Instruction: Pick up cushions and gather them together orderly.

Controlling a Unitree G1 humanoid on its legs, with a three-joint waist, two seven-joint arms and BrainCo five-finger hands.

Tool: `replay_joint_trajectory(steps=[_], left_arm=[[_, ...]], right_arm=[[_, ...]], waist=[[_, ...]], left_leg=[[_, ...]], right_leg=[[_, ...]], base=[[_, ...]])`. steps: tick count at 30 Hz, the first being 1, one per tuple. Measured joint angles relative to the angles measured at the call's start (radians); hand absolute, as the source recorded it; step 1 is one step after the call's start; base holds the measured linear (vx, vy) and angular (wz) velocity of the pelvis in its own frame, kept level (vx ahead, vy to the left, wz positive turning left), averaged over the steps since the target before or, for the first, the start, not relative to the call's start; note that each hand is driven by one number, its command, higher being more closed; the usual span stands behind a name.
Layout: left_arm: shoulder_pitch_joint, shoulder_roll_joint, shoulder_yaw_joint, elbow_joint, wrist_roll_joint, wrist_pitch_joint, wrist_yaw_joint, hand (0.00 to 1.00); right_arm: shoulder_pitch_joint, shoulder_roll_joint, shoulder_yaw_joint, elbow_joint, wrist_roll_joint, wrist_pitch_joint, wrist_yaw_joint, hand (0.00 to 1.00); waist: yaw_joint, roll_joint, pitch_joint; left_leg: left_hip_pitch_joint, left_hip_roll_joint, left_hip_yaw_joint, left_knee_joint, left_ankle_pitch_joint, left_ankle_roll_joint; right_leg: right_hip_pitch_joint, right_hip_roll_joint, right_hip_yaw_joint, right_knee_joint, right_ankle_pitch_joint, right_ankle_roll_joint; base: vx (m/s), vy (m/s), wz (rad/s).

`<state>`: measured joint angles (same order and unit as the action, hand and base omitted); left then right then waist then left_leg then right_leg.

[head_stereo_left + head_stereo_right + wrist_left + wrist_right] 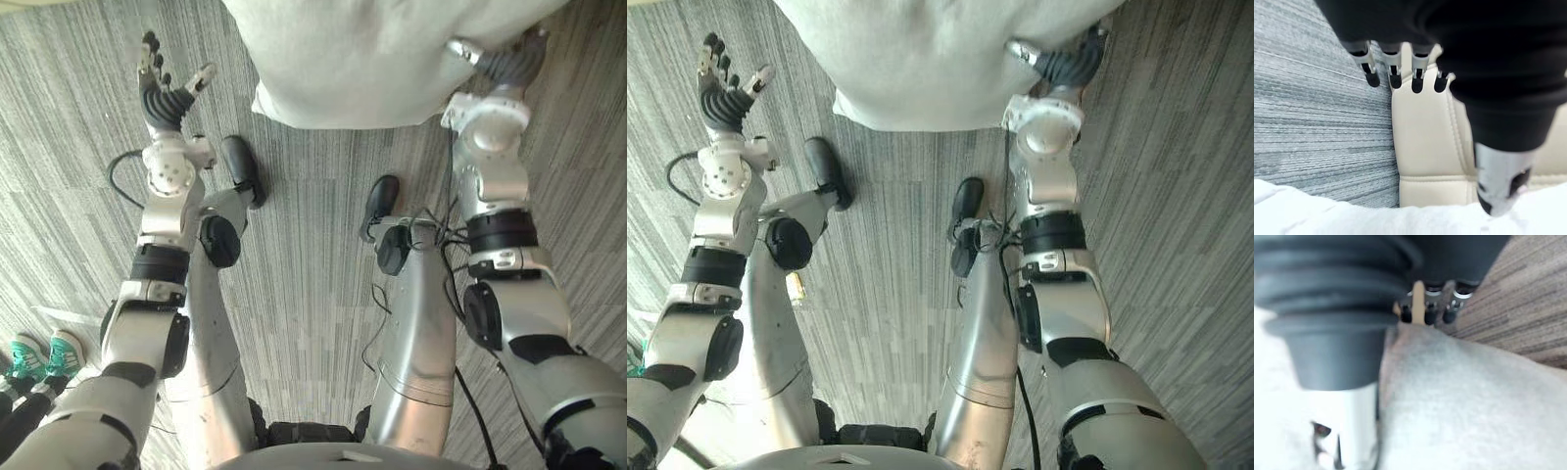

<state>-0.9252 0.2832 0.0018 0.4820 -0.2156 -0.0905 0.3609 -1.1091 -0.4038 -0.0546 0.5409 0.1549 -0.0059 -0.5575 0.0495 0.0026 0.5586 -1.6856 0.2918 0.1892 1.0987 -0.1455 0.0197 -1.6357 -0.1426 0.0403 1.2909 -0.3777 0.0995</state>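
Observation:
A large pale grey cushion (362, 59) hangs above the carpet at the top middle, in front of me. My right hand (502, 65) grips its right edge, the thumb lying over the fabric and the fingers (1430, 309) curled behind it. The right wrist view shows the cushion (1464, 401) pressed close against the palm. My left hand (162, 93) is raised to the left of the cushion, apart from it, with straight fingers (1393, 73) and nothing in it. The cushion's white edge (1327, 215) shows below that hand.
Grey striped carpet (304, 274) covers the floor. A cream leather padded seat or cushion (1425, 147) lies on the carpet beyond my left hand. A person's teal shoes (39, 357) stand at the lower left.

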Motion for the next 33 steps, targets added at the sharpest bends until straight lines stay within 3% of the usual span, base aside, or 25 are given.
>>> replay_joint_trajectory(steps=[7, 8, 18, 24, 33], left_arm=[[-0.113, -0.038, -0.095, -0.004, 0.003, 0.0, 0.036, 0.0], [-0.127, -0.057, -0.099, -0.005, 0.003, 0.0, 0.051, 1.0], [-0.185, -0.107, -0.175, -0.041, 0.015, 0.003, 0.1, 1.0], [-0.189, -0.102, -0.161, -0.07, 0.024, 0.005, 0.137, 1.0], [-0.188, -0.066, -0.143, -0.082, 0.022, 0.006, 0.139, 1.0]], right_arm=[[-0.133, 0.004, 0.044, 0.073, 0.003, 0.002, -0.046, 1.0], [-0.145, 0.005, 0.044, 0.074, 0.007, 0.005, -0.059, 1.0], [-0.2, 0.043, 0.042, 0.058, 0.046, 0.01, -0.151, 1.0], [-0.2, 0.093, 0.002, -0.025, 0.08, 0.004, -0.18, 1.0], [-0.161, 0.208, -0.038, -0.167, 0.116, -0.022, -0.191, 1.0]], waist=[[-0.01, 0.0, 0.0], [-0.012, 0.0, 0.0], [-0.015, 0.0, 0.0], [-0.008, 0.005, 0.003], [-0.01, 0.005, 0.003]], left_leg=[[-0.038, -0.02, -0.005, -0.028, 0.029, -0.011], [-0.043, -0.025, -0.013, -0.039, 0.039, -0.015], [-0.057, -0.038, -0.051, -0.143, 0.126, -0.05], [-0.062, -0.025, -0.057, -0.159, 0.151, -0.051], [-0.059, 0.0, -0.064, -0.17, 0.162, -0.052]], right_leg=[[-0.049, -0.01, -0.005, 0.002, 0.006, -0.011], [-0.051, -0.011, -0.014, -0.002, 0.008, -0.014], [-0.064, -0.02, -0.084, -0.036, 0.034, -0.068], [-0.079, -0.003, -0.09, -0.053, 0.054, -0.075], [-0.071, 0.024, -0.101, -0.086, 0.085, -0.077]], base=[[-0.02, 0.028, 0.08], [-0.01, 0.009, 0.09], [-0.04, -0.012, 0.08], [-0.03, -0.031, -0.06], [-0.01, -0.032, -0.12]])
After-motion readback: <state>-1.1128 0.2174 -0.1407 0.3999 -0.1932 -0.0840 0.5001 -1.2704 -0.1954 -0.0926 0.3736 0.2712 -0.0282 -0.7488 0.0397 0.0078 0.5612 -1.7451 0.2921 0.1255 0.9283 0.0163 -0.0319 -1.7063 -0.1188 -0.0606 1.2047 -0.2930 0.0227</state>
